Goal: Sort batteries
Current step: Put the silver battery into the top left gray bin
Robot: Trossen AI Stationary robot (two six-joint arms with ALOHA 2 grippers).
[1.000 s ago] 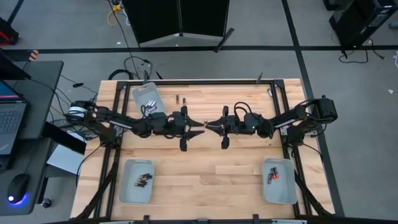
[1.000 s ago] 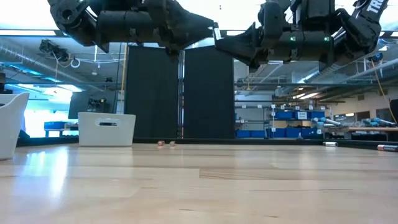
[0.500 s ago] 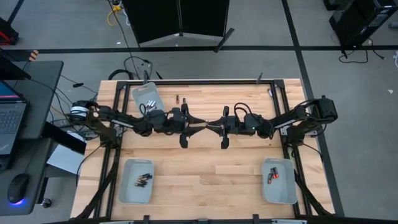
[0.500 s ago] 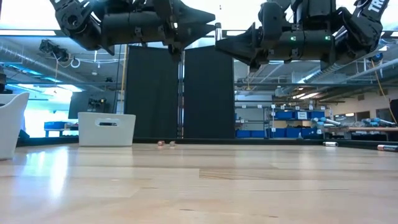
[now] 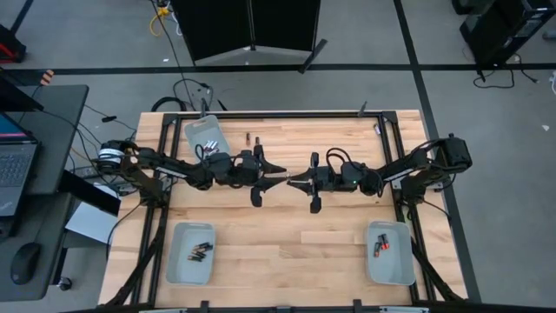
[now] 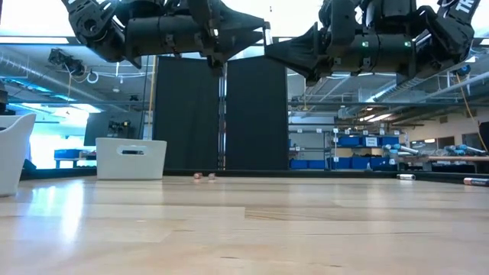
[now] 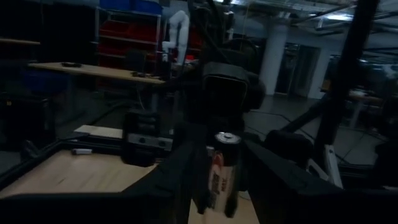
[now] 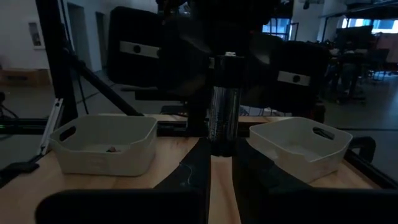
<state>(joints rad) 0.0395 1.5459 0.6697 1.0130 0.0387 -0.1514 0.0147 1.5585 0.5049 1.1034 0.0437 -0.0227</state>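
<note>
The step looks like a mid-air handover above the table's centre; do it well by keeping both wrists level and releasing only once the other side grips firmly; the left gripper (image 5: 280,176), at nine o'clock, has its open fingers around one upright battery, and the right gripper (image 5: 293,179), at three o'clock, pinches it between its fingertips.
</note>
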